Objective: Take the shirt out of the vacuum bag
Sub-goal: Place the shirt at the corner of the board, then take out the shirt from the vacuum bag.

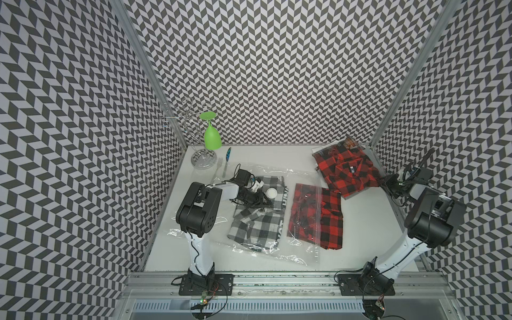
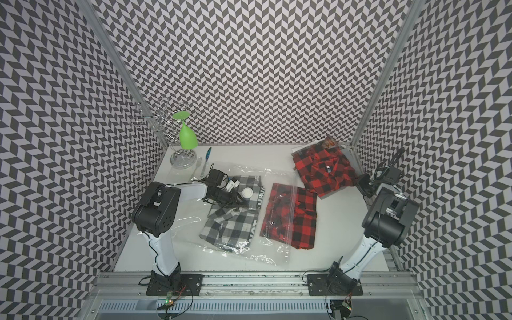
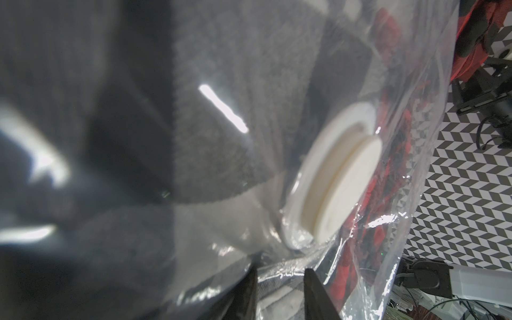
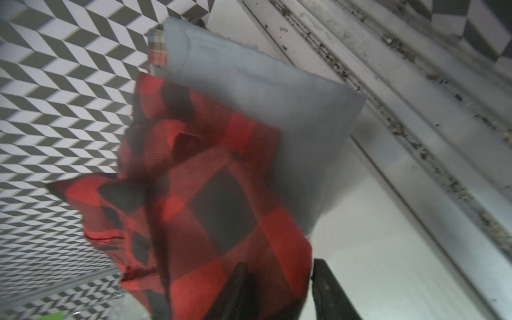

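The clear vacuum bag lies flat mid-table with a grey plaid shirt inside. A red plaid shirt sticks halfway out of the bag's right-hand mouth. My left gripper sits beside the white valve cap, its jaws pinching a fold of the plastic with cloth under it. At the back right, another red plaid shirt rests on a pile. My right gripper is at that shirt's edge, jaws apart, with the cloth loose between them.
At the back left stands a wire rack holding an upside-down green wine glass, with a fork and a knife beside it. A grey folded cloth lies under the back red shirt. A metal rail borders the table's right edge.
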Controlling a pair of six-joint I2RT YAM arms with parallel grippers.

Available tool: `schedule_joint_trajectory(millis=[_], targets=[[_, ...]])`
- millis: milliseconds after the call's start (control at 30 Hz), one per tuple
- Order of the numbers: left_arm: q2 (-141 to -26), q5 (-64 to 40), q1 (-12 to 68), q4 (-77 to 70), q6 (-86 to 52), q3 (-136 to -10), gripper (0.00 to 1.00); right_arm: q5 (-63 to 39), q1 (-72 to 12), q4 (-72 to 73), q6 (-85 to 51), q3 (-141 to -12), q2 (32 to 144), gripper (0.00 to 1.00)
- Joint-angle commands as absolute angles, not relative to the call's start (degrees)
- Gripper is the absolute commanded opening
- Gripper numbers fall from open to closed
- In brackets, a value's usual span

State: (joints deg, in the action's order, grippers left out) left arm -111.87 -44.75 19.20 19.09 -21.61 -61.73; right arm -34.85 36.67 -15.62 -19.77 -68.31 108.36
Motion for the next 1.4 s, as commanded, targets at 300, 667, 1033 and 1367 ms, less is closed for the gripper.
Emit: schedule_joint_trajectory(millis=[300,667,1033,1367], targets=[[-116.29,-33.21,20.39,25.67,-20.74,-57.45,0.36,-32.29,38.95,-14.09,-22.53,-71.14,100.80,0.63],[-115.70,-33.30,20.42,25.80,-21.34,-58.80,0.36,-46.71,24.13,-20.92,-18.84,-58.52,91.62,0.63],[-115.93,-33.31,20.44,25.41,-21.53,-58.21,0.36,-45.08,16.02,-22.05,-19.80,-33.00,77.97,0.61],[-115.10,-32.92,20.47,25.73,-21.19,-57.39,0.36,-36.85,11.89,-21.17,-22.92,-28.77,76.13,0.66]])
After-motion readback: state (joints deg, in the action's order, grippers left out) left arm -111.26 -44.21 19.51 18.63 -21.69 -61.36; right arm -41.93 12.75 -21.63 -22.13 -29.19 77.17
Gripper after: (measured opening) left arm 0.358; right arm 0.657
